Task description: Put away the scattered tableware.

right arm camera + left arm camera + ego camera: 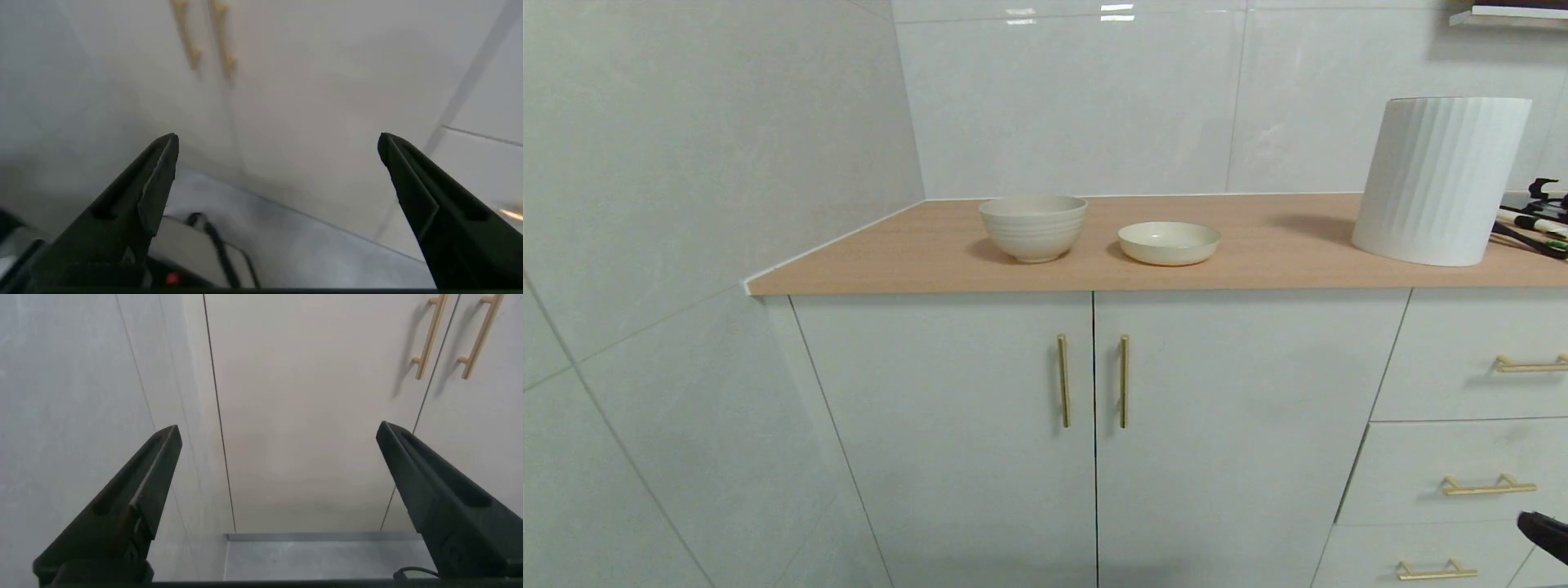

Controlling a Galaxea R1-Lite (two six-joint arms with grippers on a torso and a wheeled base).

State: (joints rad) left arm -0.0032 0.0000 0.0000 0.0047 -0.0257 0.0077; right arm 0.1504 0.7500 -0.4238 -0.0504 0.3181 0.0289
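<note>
A deep beige ribbed bowl (1033, 226) stands on the wooden countertop (1274, 245), left of middle. Just to its right sits a shallow cream dish (1169, 242). Below them are two white cabinet doors with gold handles (1093, 380), both closed. My left gripper (278, 441) is open and empty, held low and facing the left cabinet door, whose gold handles (453, 335) show near it. My right gripper (278, 147) is also open and empty, low before the same cabinet's doors (327, 90); a dark part of the right arm (1545, 532) shows at the lower right of the head view.
A tall white ribbed cylinder (1441, 180) stands on the counter's right side, with dark utensils (1534, 222) behind it. A stack of drawers with gold pulls (1490, 486) lies right of the cabinet. A tiled wall (686, 204) closes off the left.
</note>
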